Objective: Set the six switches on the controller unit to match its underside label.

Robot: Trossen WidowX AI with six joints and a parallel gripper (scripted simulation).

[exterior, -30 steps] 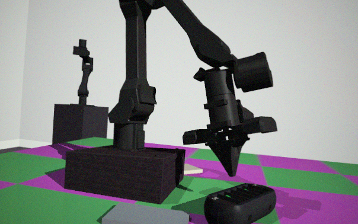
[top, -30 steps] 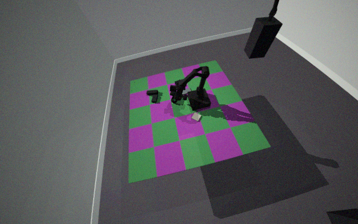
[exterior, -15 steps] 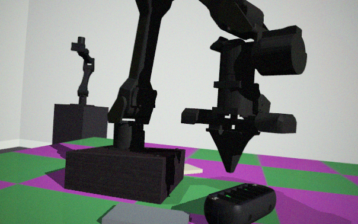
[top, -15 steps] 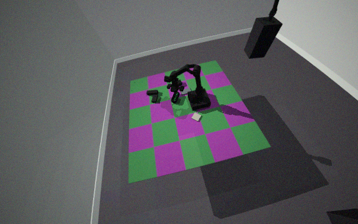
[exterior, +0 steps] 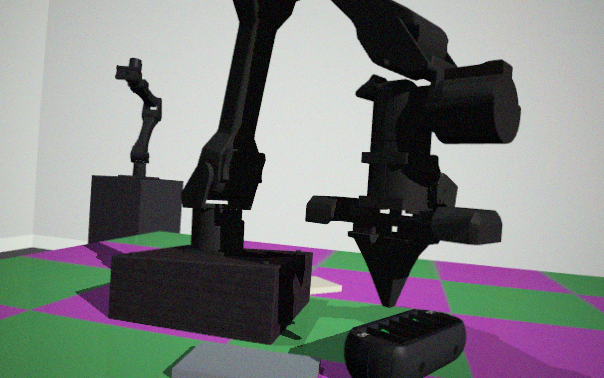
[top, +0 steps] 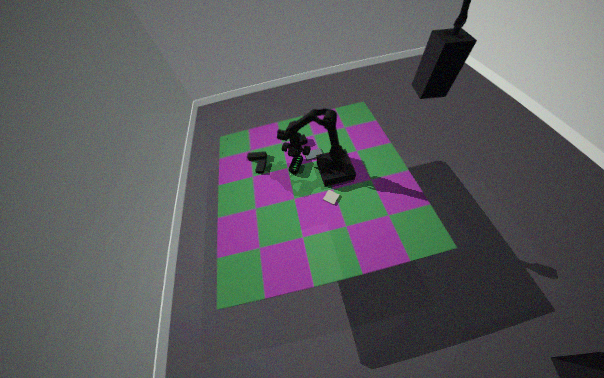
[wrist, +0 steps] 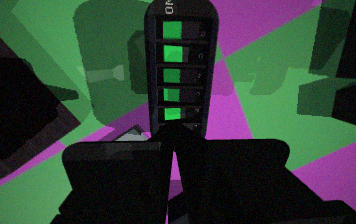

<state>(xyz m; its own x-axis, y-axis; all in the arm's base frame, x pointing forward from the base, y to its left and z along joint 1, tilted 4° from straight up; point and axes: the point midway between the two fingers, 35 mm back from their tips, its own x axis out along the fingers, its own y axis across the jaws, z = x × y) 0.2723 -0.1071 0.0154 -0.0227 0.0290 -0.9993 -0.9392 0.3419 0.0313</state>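
The dark grey controller unit [top: 298, 166] [exterior: 420, 350] [wrist: 192, 75] sits with its switch face up. In the wrist view it runs away from the fingers, with ON lettering at its far end. Five rockers show green left parts and dark right parts; the green of the two farthest and of the nearest visible one looks brighter than that of the two between. The nearest end of the row is mostly hidden by the fingertips. The label underneath is hidden. My gripper [exterior: 389, 303] [wrist: 173, 126] is shut and empty, pointing down, its tips a little above the unit's top.
A flat grey block [top: 313, 154] [exterior: 245, 362] lies between the unit and the arm's base [top: 339, 175] [exterior: 195, 295]. A pale block [top: 332, 197] [exterior: 326, 286] lies beyond the base. A dark angled part [top: 257, 156] lies on the unit's other side.
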